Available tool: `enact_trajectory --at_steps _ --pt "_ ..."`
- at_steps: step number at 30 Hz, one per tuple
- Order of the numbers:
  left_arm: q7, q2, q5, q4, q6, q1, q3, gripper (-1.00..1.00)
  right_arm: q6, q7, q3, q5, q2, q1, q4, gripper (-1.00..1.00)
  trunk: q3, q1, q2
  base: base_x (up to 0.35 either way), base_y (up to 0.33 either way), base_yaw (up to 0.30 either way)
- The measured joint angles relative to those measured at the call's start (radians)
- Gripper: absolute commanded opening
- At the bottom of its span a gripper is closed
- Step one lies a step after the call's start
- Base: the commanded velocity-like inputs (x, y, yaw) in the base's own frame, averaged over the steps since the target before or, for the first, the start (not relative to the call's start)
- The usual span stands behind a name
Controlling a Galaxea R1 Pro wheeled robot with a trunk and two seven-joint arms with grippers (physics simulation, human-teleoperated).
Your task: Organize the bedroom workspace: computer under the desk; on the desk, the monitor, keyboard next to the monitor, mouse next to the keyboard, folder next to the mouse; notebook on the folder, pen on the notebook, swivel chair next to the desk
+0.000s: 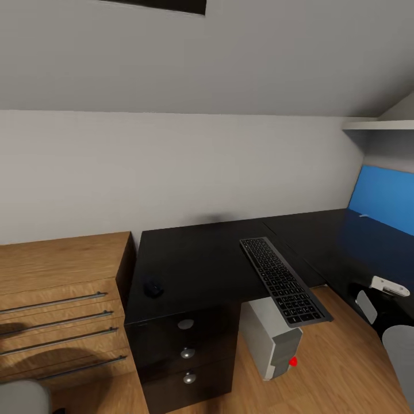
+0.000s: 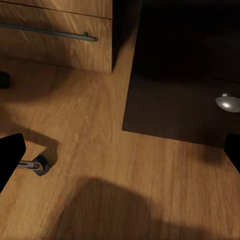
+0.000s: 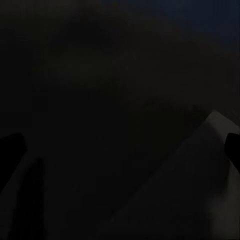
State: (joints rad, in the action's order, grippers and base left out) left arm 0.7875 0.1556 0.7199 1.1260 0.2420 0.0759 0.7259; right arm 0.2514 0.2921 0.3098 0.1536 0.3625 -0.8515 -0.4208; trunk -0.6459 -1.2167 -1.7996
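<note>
The desk [image 1: 201,259] has a glossy black L-shaped top. The keyboard [image 1: 284,282] lies slantwise on it, its near end hanging over the front edge. The mouse [image 1: 153,287] sits near the desk's left front corner. The computer [image 1: 273,339] stands on the floor under the desk. A bright-blue flat panel [image 1: 384,198] rises at the right edge over the desk's far wing; I cannot tell whether it is the folder. My left gripper [image 2: 120,150] is open above the wooden floor. My right gripper [image 3: 120,150] is open over a dark surface.
A light wooden chest of drawers [image 1: 57,299] stands against the desk's left side. Black drawers with silver knobs [image 1: 187,352] sit under the desk top. A black castor on a chrome spoke [image 2: 37,166] rests on the floor. A white shelf [image 1: 379,123] hangs at the upper right.
</note>
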Motion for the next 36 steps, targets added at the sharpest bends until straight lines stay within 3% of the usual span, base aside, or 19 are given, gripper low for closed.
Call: enact_trajectory --at_steps 16,17,18,36 --pt "0.000 0.000 0.000 0.000 0.000 0.000 0.000 1.00 0.001 -0.001 0.000 0.006 0.001 0.000 -0.001 1.00 0.000 0.000 0.000 0.000 0.000 0.000" --pt "0.000 0.000 0.000 0.000 0.000 0.000 0.000 1.00 0.004 0.001 0.001 0.084 0.001 0.000 -0.021 1.00 0.000 0.000 0.000 0.000 0.000 0.000" --pt "0.000 0.000 0.000 0.000 0.000 0.000 0.000 1.00 0.003 0.001 0.001 0.088 0.001 0.000 -0.022 1.00 0.000 0.000 0.000 0.000 0.000 0.000" --pt "0.000 0.000 0.002 -0.004 -0.001 0.000 0.002 1.00 0.004 0.001 0.001 0.089 0.001 0.000 -0.022 1.00 0.000 0.000 0.000 0.000 0.000 0.000"
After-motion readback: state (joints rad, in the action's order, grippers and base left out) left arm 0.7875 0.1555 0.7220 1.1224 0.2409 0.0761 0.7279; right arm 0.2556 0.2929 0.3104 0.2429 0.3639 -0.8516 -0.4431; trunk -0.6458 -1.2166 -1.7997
